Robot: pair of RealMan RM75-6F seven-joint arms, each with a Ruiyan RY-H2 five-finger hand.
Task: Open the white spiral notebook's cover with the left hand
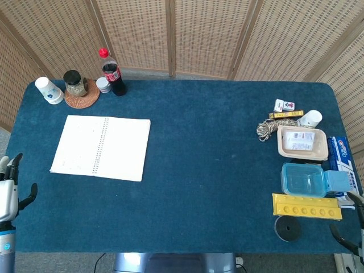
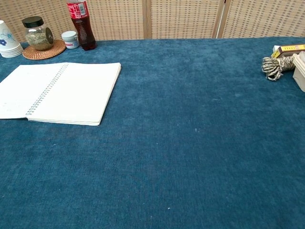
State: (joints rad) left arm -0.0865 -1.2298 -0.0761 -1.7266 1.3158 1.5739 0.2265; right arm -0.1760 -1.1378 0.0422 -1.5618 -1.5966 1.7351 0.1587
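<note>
The white spiral notebook [image 1: 101, 147] lies open flat on the blue table, cover folded out to the left of the spiral; in the chest view the notebook [image 2: 59, 92] sits at upper left. My left hand [image 1: 8, 190] is at the table's near left edge, well clear of the notebook, fingers apart and holding nothing. My right hand [image 1: 350, 236] only shows dark fingertips at the bottom right corner of the head view; its state is unclear. Neither hand appears in the chest view.
Behind the notebook stand a cola bottle [image 1: 112, 73], a jar on a woven coaster [image 1: 76, 85], paper cups [image 1: 49, 90] and a small white tub [image 1: 103, 85]. At right lie a rope coil [image 1: 268, 127], trays [image 1: 302, 143], a blue container [image 1: 306, 180], a yellow strip [image 1: 306, 206] and a black disc [image 1: 288, 228].
</note>
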